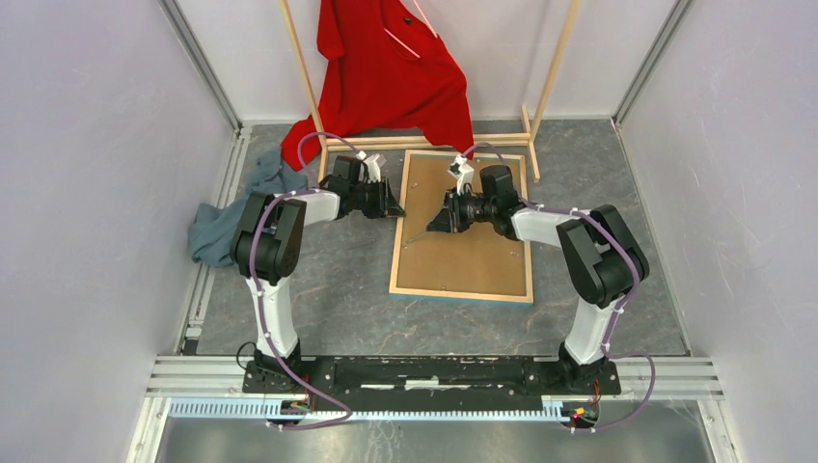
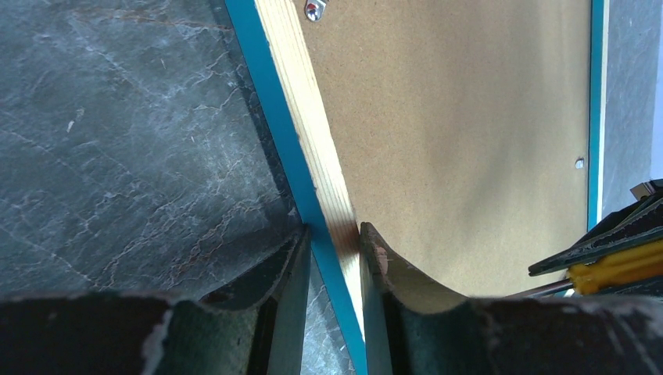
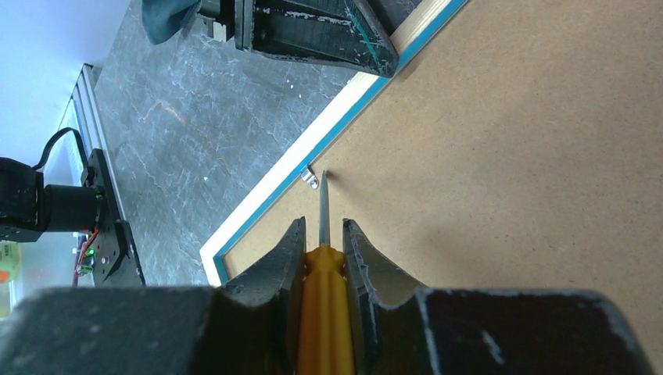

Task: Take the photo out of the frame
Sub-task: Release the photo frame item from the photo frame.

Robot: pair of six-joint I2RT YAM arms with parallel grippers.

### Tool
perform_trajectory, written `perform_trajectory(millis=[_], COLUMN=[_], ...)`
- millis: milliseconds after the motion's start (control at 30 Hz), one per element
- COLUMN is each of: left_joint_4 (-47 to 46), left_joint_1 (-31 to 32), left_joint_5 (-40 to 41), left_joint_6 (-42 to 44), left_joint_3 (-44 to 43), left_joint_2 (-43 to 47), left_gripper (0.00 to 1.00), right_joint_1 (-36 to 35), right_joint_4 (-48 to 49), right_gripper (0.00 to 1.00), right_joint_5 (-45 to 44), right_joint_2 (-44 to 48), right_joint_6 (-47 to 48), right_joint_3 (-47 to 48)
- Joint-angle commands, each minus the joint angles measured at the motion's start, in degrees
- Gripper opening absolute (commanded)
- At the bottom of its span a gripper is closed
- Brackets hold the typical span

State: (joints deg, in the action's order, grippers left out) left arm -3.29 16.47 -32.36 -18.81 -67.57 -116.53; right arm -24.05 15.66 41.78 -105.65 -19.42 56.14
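Left jaws pinch the frame (image 2: 309,117) (face-down, grey marbled table (image 1: 338,309)); right jaws clamp screwdriver (image 3: 320,312).

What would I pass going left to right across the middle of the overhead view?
Grey-blue cloth → left gripper → right gripper → right arm's elbow. The frame lies under both grippers and spans too much of the view to place in the order.

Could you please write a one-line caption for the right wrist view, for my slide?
Right gripper holds a yellow screwdriver, its tip beside a metal clip on the back of the frame.
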Motion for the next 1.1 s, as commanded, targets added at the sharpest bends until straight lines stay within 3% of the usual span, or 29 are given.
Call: perform_trajectory(millis=[0,1067], left_joint_4=[4.28,4.26], left_joint_1=[-0.48,-0.56], left_joint_5=[7.49,7.31], left_joint_6=[3.88,3.87], left_joint_3=[0.95,0.86], left_joint_2=[-3.88,-3.92], left_gripper=[0.36,0.36], right_joint_1=[-0.48,-0.76], right_joint_4=[1.16,-0.81], right_gripper=[0.00,0.00], right_joint_5=[0.94,5.33], right_joint_2=[-1.14,-4.79], right_joint_6=[-0.33,-3.17], right_joint_3=[2.35,4.89])
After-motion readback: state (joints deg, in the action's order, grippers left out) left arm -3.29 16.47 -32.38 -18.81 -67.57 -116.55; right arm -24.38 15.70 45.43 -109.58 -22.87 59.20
